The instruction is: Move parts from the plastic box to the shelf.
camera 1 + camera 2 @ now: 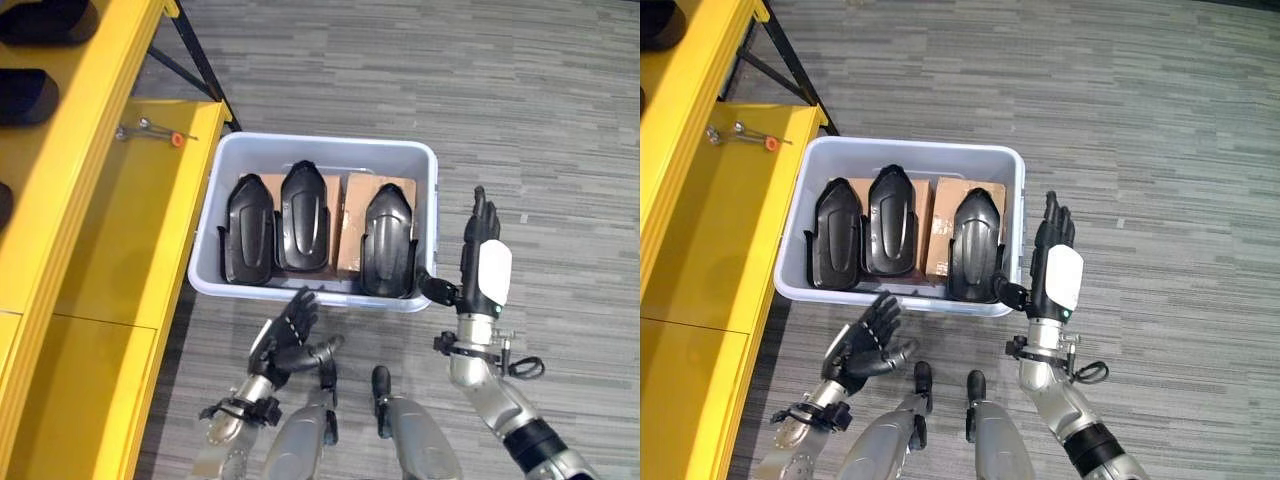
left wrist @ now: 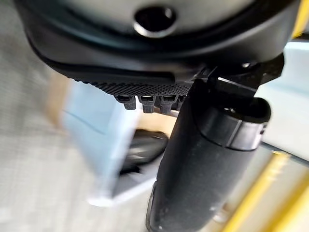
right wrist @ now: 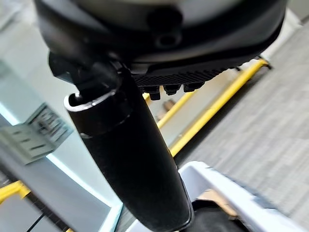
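Fingers [image 1: 300, 310] of left hand [image 1: 285, 335] spread, released, just before plastic box [image 1: 325, 150]; right hand [image 1: 485, 265] straight, beside box's right wall. Three black parts [image 1: 303, 215] upright inside box; yellow shelf [image 1: 120, 240] left.

You could not make out the small tools [image 1: 150, 131] at the upper left, too small to identify. Dark parts [image 1: 25, 95] on the yellow shelf [image 1: 120, 230] were cut off at the left edge. The cardboard [image 1: 375, 190] stayed mostly hidden behind the black parts [image 1: 303, 215] in the plastic box [image 1: 325, 150].
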Robot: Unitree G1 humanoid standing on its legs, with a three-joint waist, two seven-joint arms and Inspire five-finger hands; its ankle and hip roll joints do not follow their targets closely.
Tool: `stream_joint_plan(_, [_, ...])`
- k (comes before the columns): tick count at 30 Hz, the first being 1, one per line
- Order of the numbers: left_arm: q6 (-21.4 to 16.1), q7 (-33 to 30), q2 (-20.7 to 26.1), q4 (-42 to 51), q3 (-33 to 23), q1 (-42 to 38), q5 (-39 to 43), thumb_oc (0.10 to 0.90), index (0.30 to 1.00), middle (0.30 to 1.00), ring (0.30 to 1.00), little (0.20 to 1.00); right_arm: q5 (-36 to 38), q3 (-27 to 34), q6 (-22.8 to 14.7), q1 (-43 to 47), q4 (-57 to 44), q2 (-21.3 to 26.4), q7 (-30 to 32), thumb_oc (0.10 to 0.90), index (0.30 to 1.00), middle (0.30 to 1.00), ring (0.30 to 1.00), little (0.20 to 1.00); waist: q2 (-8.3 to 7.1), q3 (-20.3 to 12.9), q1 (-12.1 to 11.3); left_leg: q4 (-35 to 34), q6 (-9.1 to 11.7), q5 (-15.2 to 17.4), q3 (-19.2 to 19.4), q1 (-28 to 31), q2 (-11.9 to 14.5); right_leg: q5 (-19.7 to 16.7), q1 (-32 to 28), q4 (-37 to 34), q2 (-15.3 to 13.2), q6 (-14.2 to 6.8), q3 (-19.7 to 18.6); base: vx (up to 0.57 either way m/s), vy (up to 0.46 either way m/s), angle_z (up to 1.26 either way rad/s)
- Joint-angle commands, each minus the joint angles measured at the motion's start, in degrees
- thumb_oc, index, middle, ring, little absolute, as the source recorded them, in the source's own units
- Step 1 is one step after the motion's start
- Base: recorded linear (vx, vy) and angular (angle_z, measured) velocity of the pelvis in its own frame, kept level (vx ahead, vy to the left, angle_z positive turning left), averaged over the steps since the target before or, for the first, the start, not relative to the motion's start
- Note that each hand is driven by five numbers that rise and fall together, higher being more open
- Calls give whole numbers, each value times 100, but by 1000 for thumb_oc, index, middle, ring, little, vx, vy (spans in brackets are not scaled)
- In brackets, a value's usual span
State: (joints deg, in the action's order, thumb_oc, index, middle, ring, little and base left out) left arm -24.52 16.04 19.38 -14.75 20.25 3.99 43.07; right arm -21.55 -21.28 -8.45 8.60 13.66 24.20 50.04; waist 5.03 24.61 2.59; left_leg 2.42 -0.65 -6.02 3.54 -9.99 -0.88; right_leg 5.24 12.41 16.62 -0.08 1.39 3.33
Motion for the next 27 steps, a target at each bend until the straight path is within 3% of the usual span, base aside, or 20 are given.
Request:
stream_joint_plan(1, [-201,236,-100,348,130,-102,-170,900,1000,1000,1000,1000,88,-94,-350,176,-553,59,11,900,1000,1000,1000,1000,-256,-480,52,940,-190,1062,36,165,-290,-409,-292,-650,-26,-299,-282,51,38,-12])
stream_joint_plan(3, [-404,191,-100,412,166,-66,-99,900,1000,1000,1000,1000,224,-142,-1006,-45,-569,104,-148,900,1000,1000,1000,1000,-270,-575,168,489,2,744,-102,377,133,-343,-347,-637,-57,-321,-395,114,147,-20])
stream_joint_plan(5, [-482,107,-72,466,123,-63,49,900,1000,1000,1000,1000,460,-172,-1106,-134,-676,187,-311,900,1000,1000,1000,1000,-265,-590,198,128,168,407,-305,421,441,-302,-349,-612,-83,-341,-519,135,302,-24])
stream_joint_plan(6, [-483,121,-40,519,-2,-114,116,900,1000,1000,1000,1000,884,-236,-1387,-143,-591,237,-489,900,1000,1000,1000,1000,-287,-545,207,-61,395,-72,-585,285,932,-232,-451,-629,-177,-328,-710,146,419,-32])
stream_joint_plan(7, [-516,114,-17,524,-32,-116,91,900,1000,1000,1000,1000,954,-256,-1480,-138,-545,237,-495,900,1000,1000,1000,1000,-282,-514,196,-36,419,-137,-708,225,995,-200,-466,-602,-187,-326,-768,124,412,-47])
stream_joint_plan(9, [-508,60,4,526,-75,-165,175,900,1000,1000,1000,1000,947,-262,-1601,-97,-456,251,-509,900,1000,1000,1000,1000,-240,-477,198,-8,402,-31,-764,246,979,-190,-454,-587,-244,-345,-838,67,284,-56])
stream_joint_plan(11, [-432,35,-32,414,-72,-305,368,900,1000,1000,1000,1000,746,-307,-1651,2,-419,293,-468,900,1000,1000,1000,1000,-91,-438,257,-94,422,126,-597,402,943,-225,-403,-608,-410,-407,-796,87,478,-83])
stream_joint_plan(16, [-524,148,-75,237,144,-412,394,900,1000,1000,1000,1000,442,-345,-1449,171,-350,266,-272,900,1000,1000,1000,1000,56,-415,286,-146,386,314,-224,530,753,-404,-358,-778,-724,-599,-635,46,293,-7])
stream_joint_plan(20, [-546,61,-69,258,244,-380,564,900,1000,1000,1000,1000,416,-297,-1243,245,-378,210,-77,900,1000,1000,1000,1000,34,-377,201,-152,244,494,-189,551,492,-601,-375,-960,-961,-771,-577,56,222,18])
stream_joint_plan(27, [-610,-96,-20,394,233,-400,403,900,1000,1000,1000,1000,386,-70,-1150,466,-422,116,-185,900,1000,1000,1000,1000,-69,-229,-25,-21,107,562,-307,248,323,-664,-206,-935,-1048,-787,-433,-26,46,22])
